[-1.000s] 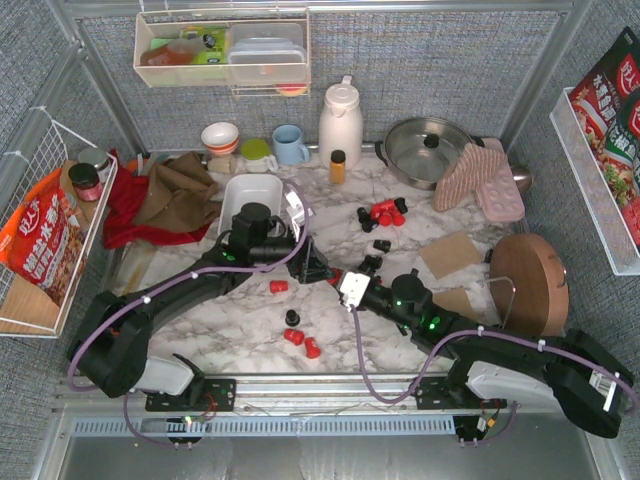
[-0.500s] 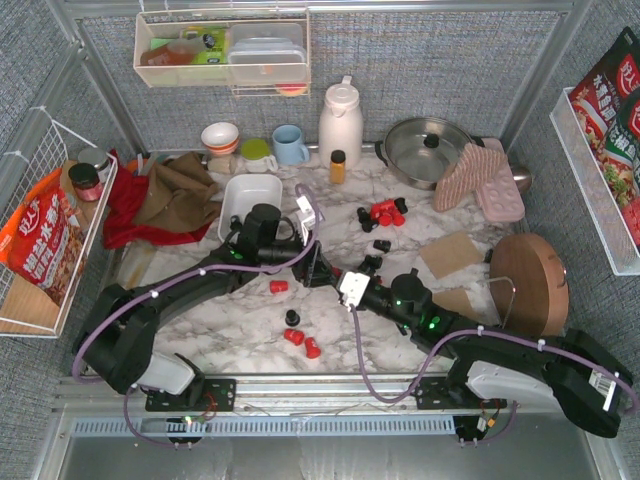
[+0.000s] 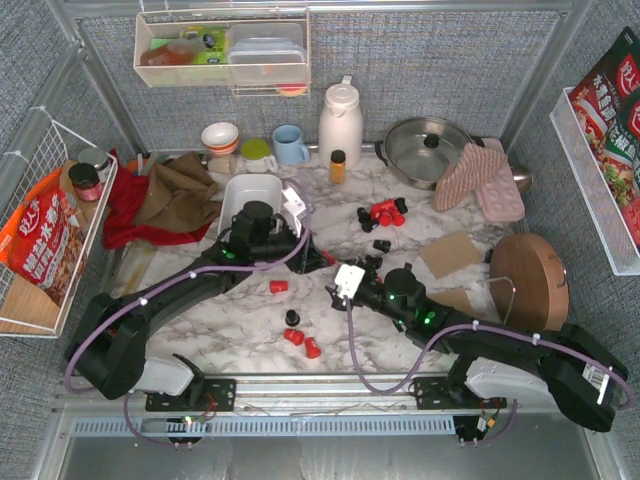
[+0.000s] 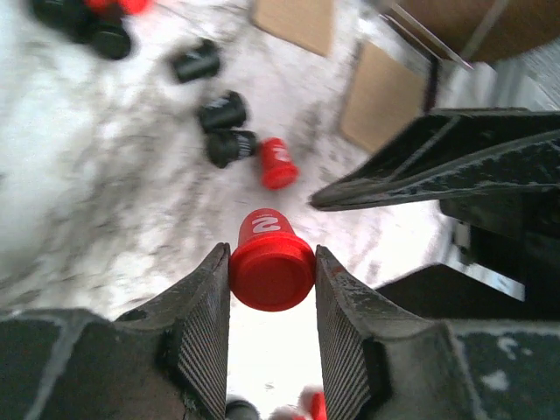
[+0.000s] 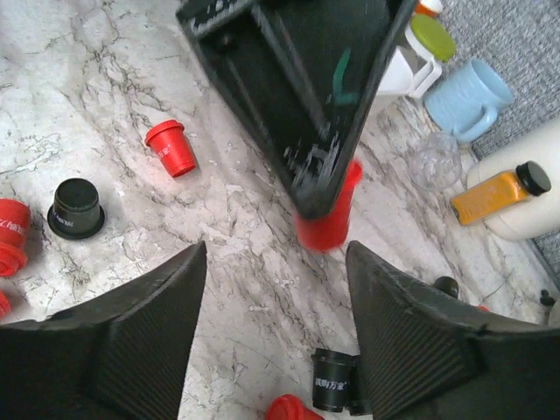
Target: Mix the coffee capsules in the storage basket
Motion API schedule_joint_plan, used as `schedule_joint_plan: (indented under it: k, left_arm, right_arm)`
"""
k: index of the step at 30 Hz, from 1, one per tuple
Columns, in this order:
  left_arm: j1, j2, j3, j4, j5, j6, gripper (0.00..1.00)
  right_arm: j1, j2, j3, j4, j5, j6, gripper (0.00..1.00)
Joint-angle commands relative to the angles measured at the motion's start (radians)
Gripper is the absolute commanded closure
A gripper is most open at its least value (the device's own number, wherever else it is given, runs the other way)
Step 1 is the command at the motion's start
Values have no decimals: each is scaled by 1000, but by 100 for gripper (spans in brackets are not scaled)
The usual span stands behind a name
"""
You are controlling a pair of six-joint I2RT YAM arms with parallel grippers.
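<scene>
My left gripper [image 4: 271, 259] is shut on a red coffee capsule [image 4: 270, 273], held at its wide end well above the marble. From above, the left gripper [image 3: 322, 260] is mid-table, tip to tip with my right gripper [image 3: 345, 278]. The right gripper [image 5: 276, 254] is open and empty, facing that held capsule [image 5: 331, 226]. Loose capsules lie around: a red one [image 3: 278, 286], a black one [image 3: 292, 317], two red ones [image 3: 302, 342] and a red-and-black cluster [image 3: 382, 212]. The white storage basket [image 3: 240, 186] sits behind the left wrist, partly hidden.
Along the back stand a white thermos [image 3: 340, 122], an amber bottle [image 3: 338, 165], a blue cup [image 3: 290, 145] and a steel pot [image 3: 425, 150] beside an oven mitt [image 3: 478, 178]. Cloths [image 3: 165, 195] lie left. Cardboard pieces [image 3: 450, 253] and a round wooden board [image 3: 530, 285] are right.
The left jaws have closed on the red capsule where the two grippers meet. The right jaws have opened and let go. Both arms have hardly shifted.
</scene>
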Motion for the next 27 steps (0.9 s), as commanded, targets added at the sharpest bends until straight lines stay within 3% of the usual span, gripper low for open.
schedule_joint_plan:
  k: [1, 5, 8, 13, 18, 21, 27]
  left_arm:
    - [48, -56, -25, 31, -204, -7, 72]
    - [141, -131, -80, 80, -441, -50, 71]
    - [221, -150, -116, 121, -565, -85, 68]
    - [293, -85, -81, 85, -580, -93, 65]
    - [354, -31, -57, 27, -667, -118, 59]
    - [390, -3, -40, -9, -668, -140, 50]
    - [403, 54, 21, -92, -621, -151, 31]
  right_arm:
    - [-6, 22, 38, -55, 48, 76, 29]
    - [-14, 65, 93, -140, 89, 231, 29]
    - [-14, 140, 156, -200, 76, 373, 41]
    - [-8, 274, 292, -341, 61, 614, 48]
    - [21, 376, 443, -572, 47, 748, 52]
    - [61, 402, 495, -687, 63, 784, 53]
    - [172, 369, 436, -769, 135, 838, 50]
